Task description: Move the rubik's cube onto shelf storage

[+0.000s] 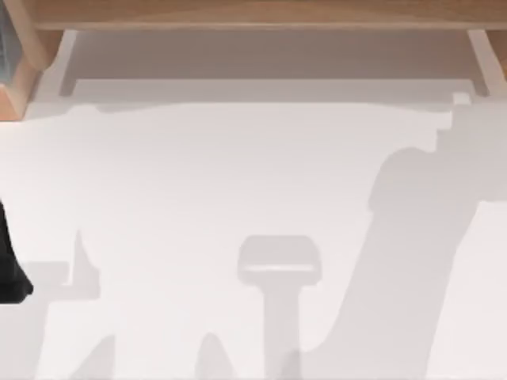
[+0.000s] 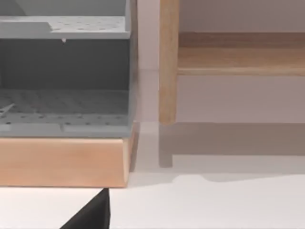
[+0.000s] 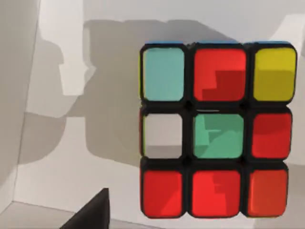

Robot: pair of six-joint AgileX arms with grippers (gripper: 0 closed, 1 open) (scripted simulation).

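Rubik's cube (image 3: 214, 129) fills the right wrist view, with red, yellow, green and pale blue tiles, held up in the right claw. Shelf storage (image 1: 253, 14) runs along the far edge of the white tabletop (image 1: 198, 198). Left arm (image 1: 9, 261) sits at the left edge. I cannot tell how the left claw stands.
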